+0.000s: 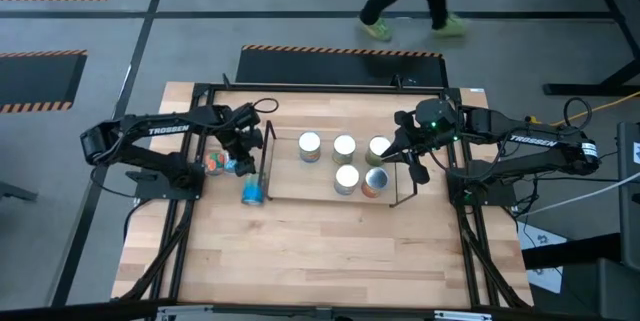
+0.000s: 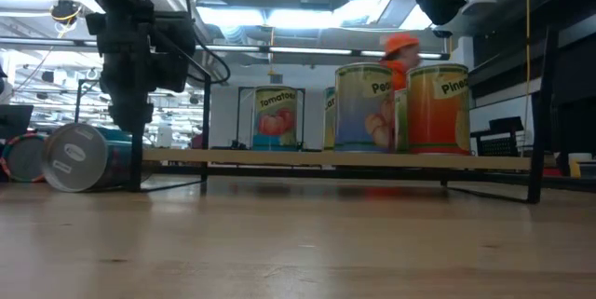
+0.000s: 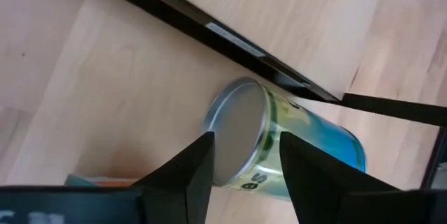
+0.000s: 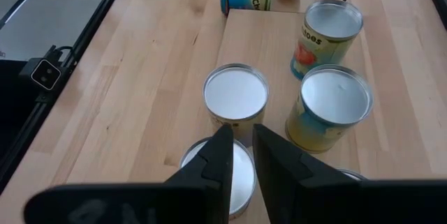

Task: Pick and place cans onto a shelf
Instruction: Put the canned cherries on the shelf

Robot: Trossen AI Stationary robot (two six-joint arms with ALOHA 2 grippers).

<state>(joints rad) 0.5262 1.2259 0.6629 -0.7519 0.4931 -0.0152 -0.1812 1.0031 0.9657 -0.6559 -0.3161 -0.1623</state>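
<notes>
Left gripper (image 3: 241, 165) hangs over the blue-and-green labelled tin lying on its side (image 3: 279, 147), just outside the left end of the low black wire shelf (image 1: 268, 151). Fingers part-open, holding nothing; the silver lid shows in the gap between them. The can's long axis runs away from the claw towards the shelf wire. I judge this arm much the nearer. Right gripper (image 4: 241, 158) waits above five upright cans on the shelf, fingers nearly closed, empty.

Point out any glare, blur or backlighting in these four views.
Low view: bright ceiling lights behind leave the left gripper a dark silhouette; a person's orange cap is blurred. High view: a walking person is smeared. Right wrist view: the can tops shine almost white.
</notes>
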